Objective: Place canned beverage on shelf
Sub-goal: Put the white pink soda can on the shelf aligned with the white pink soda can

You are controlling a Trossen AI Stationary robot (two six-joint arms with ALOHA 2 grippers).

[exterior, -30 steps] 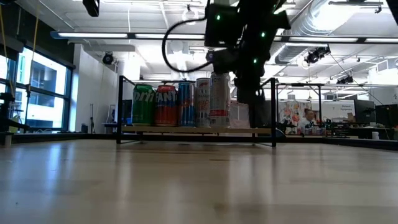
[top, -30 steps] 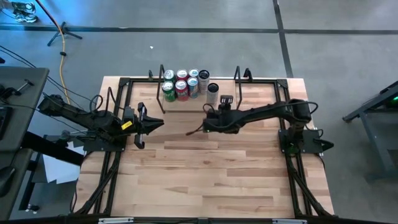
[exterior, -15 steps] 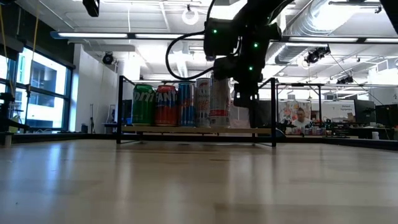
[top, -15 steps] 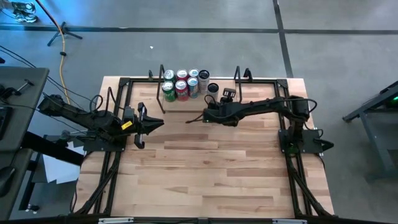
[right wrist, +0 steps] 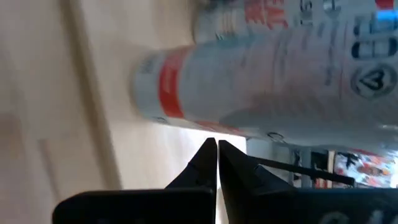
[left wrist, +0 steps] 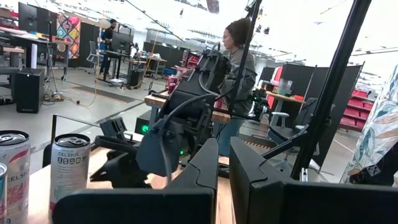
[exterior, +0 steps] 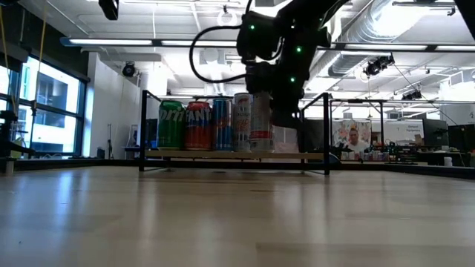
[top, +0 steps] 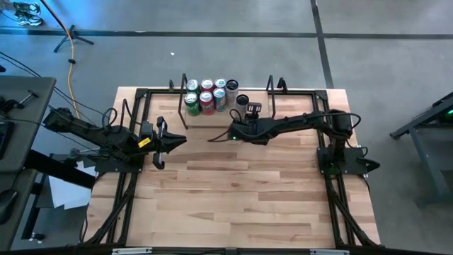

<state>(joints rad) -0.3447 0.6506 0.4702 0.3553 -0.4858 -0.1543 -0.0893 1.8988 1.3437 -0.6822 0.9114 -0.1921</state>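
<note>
high view: our right gripper [top: 231, 133], fingers clenched on nothing, sits just beside the shelf [top: 269, 91]; cans [top: 210, 95] placed, we judge retreat next; left gripper [top: 177, 141] clenched, waiting.

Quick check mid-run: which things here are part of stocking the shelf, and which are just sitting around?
Part of the job:
- shelf, its pale board between black wire uprights
- cans on the shelf
- white Celsius can nearest the right pincer
- right pincer, shut, empty, in front of the shelf

Just around:
- left pincer, shut, waiting at the table's left
- person beyond the table
</note>
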